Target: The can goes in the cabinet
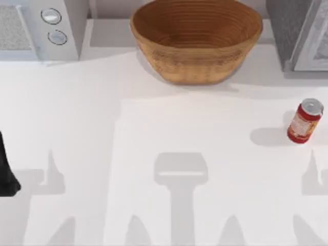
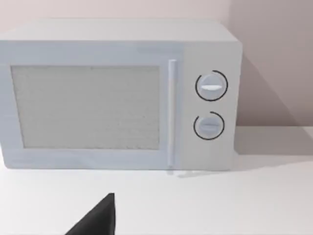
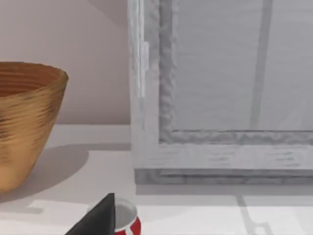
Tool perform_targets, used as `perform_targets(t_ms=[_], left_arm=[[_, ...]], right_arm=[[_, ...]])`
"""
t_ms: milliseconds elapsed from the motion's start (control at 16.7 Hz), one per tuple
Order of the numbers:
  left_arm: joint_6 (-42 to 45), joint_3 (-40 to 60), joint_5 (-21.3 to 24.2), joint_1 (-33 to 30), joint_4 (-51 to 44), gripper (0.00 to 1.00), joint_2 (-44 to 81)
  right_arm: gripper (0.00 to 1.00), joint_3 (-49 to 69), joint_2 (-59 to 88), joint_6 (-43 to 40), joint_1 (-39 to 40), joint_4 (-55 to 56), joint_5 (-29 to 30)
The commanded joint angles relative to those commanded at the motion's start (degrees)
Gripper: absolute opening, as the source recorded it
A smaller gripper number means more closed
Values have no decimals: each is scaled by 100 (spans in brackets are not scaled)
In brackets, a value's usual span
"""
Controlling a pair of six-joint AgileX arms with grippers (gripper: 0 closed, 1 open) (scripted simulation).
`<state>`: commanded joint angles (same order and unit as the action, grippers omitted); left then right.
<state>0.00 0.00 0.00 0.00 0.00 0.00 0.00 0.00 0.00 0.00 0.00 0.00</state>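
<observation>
The can (image 1: 305,121) stands upright near the table's right edge, red with a silver top and a yellowish label. The cabinet (image 1: 293,32) sits at the back right corner behind it, speckled grey with a pale framed door (image 1: 313,43). In the right wrist view the cabinet's door (image 3: 220,98) is straight ahead, and the can (image 3: 128,219) shows just past a dark part of my right gripper (image 3: 98,219). My left gripper (image 1: 6,171) is parked at the table's far left edge, well away from the can.
A large woven basket (image 1: 197,38) stands at the back middle, left of the cabinet. A white appliance with two round knobs (image 1: 38,28) occupies the back left, and the left wrist view faces it (image 2: 117,98). Open tabletop (image 1: 164,154) lies in front.
</observation>
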Motion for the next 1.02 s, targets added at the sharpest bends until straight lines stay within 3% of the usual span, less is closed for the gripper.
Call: perform_targets(t_ms=[480, 1020], left_arm=[[0, 0, 0, 0, 0, 100, 0], [0, 0, 0, 0, 0, 100, 0]], right_arm=[[100, 71, 1161, 76, 140, 890, 222], [100, 378, 5470, 317, 766, 4269, 955]])
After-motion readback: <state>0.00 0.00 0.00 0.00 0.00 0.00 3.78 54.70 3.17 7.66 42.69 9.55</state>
